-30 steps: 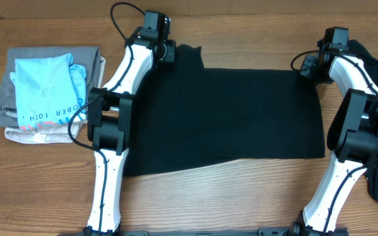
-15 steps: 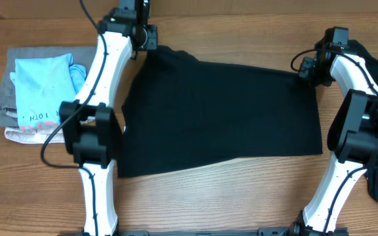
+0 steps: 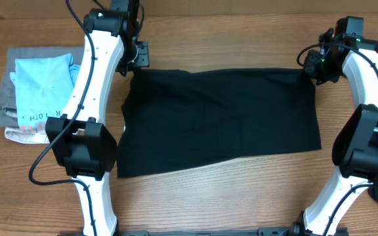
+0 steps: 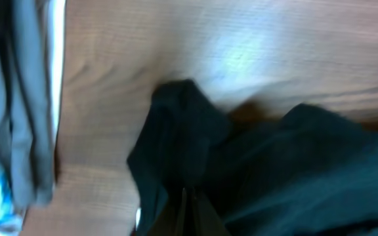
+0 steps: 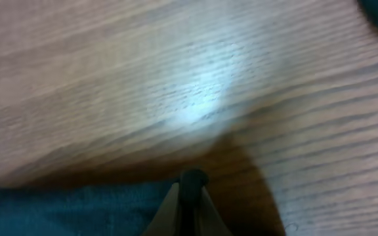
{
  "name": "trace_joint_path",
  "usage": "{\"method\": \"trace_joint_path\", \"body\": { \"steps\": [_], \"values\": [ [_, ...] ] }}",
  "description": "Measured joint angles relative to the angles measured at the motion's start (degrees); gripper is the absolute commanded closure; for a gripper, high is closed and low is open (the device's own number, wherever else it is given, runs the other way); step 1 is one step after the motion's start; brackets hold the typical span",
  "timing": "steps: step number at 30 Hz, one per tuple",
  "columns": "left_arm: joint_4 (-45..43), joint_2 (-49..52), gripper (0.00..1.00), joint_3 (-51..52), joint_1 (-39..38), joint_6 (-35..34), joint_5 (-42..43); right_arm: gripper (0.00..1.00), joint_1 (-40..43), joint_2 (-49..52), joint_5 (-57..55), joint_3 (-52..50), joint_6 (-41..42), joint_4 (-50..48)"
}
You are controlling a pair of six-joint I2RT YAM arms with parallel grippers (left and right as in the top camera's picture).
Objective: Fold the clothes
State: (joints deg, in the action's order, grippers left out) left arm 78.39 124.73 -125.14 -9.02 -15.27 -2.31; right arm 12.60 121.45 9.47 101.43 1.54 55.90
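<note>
The black shirt [image 3: 222, 118] lay mid counter [image 3: 241, 196] with its far edge held up; left tool [image 3: 138, 54] pinched its 10 o'clock corner, right tool [image 3: 312, 65] its 2 o'clock corner, likely stretching the far edge straight

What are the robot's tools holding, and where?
Both pinch the plain black cloth garment: left tool its far left corner, right tool its far right corner.

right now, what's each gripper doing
left gripper: closed, pinching a far corner of the shirt
right gripper: closed, it seems on the shirt's other far corner
</note>
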Motion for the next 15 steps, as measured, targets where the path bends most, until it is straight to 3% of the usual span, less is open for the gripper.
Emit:
{"method": "trace_joint_path", "body": {
  "steps": [9, 15],
  "values": [
    [8.07, -0.11, 0.96, 0.00, -0.04, -7.37, -4.24, 0.96, 0.11, -0.24, 0.87, 0.02, -0.72, 8.33],
    [11.41, -1.36, 0.96, 0.00, -1.51, -7.67, -0.85, 0.96, 0.39, -2.89, 0.85, 0.02, -0.24, 12.22]
  ]
}}
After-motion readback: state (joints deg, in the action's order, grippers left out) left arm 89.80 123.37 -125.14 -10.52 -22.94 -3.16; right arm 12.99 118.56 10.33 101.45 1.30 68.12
